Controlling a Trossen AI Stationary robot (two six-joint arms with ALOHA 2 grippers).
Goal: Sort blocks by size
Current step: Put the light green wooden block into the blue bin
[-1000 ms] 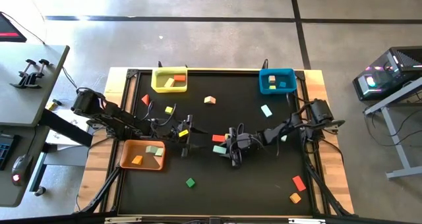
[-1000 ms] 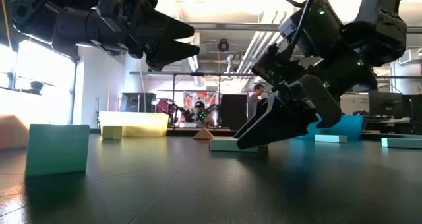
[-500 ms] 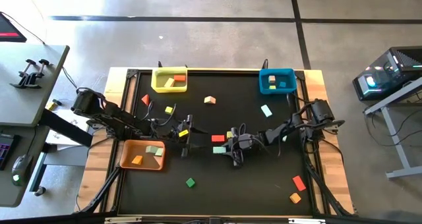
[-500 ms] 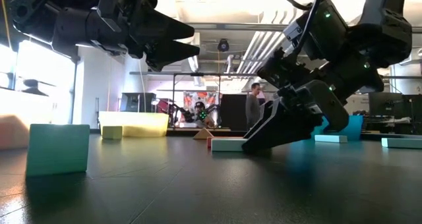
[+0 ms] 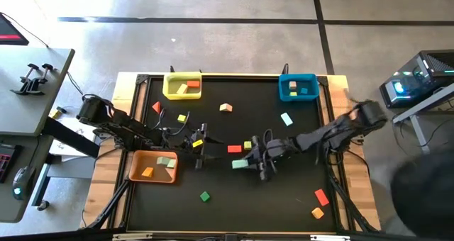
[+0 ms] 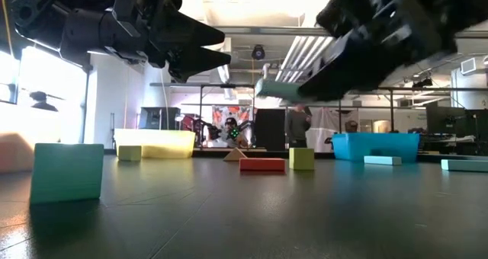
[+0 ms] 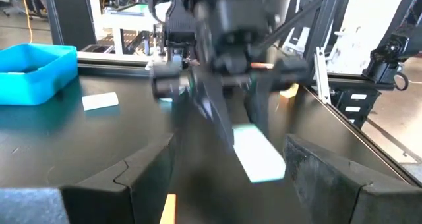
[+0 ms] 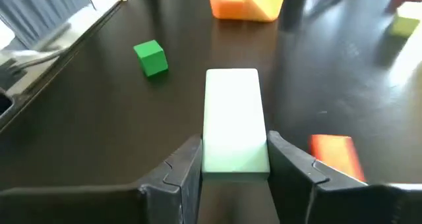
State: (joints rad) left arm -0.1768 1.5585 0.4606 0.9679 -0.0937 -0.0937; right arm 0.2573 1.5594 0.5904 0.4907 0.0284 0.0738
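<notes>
My right gripper [image 5: 250, 162] is shut on a flat mint block [image 5: 240, 164], held well above the table in the low view [image 6: 278, 89]. A red block [image 5: 235, 149] and a yellow-green block [image 5: 248, 146] lie flat on the table just beyond it. My left gripper [image 5: 201, 147] is open and hangs above the table left of centre. Its wrist view [image 7: 227, 174] looks at the right gripper and the mint block [image 7: 258, 155]. My right gripper pinches the mint block's two long sides [image 8: 212, 155] between its two fingers [image 8: 188, 168], at the end nearest the wrist. The fingers slant down from the table's right side and lie along the block. The block sticks out ahead of them, about level and lifted clear.
A yellow bin [image 5: 170, 92] stands at the far left, a blue bin [image 5: 298, 97] at the far right, and an orange bin [image 5: 138, 171] at the near left, each with blocks in it. Loose blocks lie about: green [image 5: 205, 196], red [image 5: 321, 196], orange [image 5: 317, 213], mint [image 5: 286, 118], tan [image 5: 225, 108].
My right gripper has risen from the table with the mint block. The block lay on the table and now hangs clear, high above it. The red and yellow-green blocks behind it now show in the low view. The right gripper is still near the table's middle.
</notes>
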